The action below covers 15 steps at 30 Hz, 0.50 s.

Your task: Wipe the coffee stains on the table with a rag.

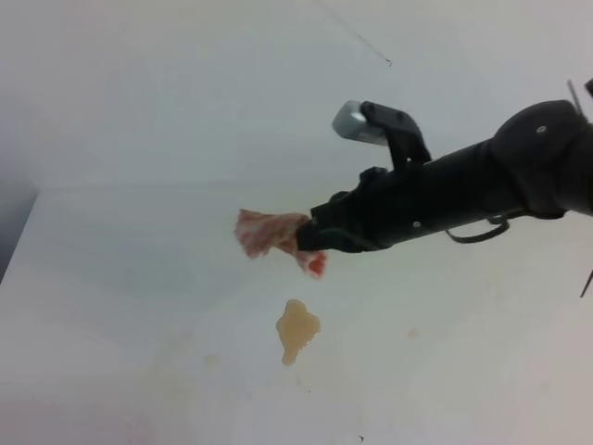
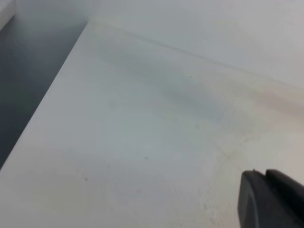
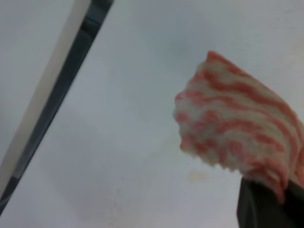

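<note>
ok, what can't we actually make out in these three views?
- Right gripper jaws: covered by the rag in the high view, cut off at the bottom edge in the right wrist view.
- Left gripper: only the jaw tips show in the left wrist view; the rest is out of frame.
- Coffee stain: blurred and faint in the right wrist view.
</note>
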### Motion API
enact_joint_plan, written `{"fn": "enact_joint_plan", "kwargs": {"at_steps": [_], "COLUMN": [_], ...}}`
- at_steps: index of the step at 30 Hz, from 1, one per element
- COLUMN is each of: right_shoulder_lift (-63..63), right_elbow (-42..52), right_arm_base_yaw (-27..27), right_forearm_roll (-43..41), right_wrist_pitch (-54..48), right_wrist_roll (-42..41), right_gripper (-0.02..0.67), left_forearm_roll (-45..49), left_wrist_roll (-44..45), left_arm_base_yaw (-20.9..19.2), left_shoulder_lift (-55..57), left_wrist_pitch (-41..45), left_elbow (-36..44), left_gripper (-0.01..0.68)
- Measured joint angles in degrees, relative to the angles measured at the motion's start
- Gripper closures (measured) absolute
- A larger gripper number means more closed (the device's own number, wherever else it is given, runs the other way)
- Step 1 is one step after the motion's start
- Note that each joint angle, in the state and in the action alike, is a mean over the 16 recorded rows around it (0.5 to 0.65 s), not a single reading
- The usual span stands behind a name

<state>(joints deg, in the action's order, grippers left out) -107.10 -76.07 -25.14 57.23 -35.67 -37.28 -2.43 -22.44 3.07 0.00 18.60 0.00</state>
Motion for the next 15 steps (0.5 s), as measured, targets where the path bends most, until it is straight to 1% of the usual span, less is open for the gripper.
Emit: {"fn": "enact_joint_plan", "kwargs": {"at_steps": [3, 6, 10, 15], "right_shoulder_lift": [-1.5, -3.4, -6.4, -9.7], "right_elbow": [-0.1, -0.1, -0.1, -0.1], "right_arm_base_yaw": [-2.8, -5.0, -6.6, -7.3], "right_forearm_roll": [5.8, 9.2, 10.4, 9.5], "right_wrist_pitch": [-0.8, -1.9, -3.8, -5.6], "right_wrist_roll": [-4.2, -6.6, -7.1, -6.1], "right_gripper": [0.623, 0.623, 0.622, 0.622], "left_forearm_roll": [0.0, 0.0, 0.0, 0.0], "left_wrist_roll": [0.0, 0.0, 0.0, 0.0], "left_arm_base_yaw": [0.0, 0.0, 0.0, 0.0], "left_shoulder_lift": [0.0, 0.0, 0.0, 0.0], "left_wrist_pitch": [0.0, 0.0, 0.0, 0.0], "left_elbow": [0.0, 0.0, 0.0, 0.0], "left_gripper": [0.674, 0.674, 0.674, 0.674]}}
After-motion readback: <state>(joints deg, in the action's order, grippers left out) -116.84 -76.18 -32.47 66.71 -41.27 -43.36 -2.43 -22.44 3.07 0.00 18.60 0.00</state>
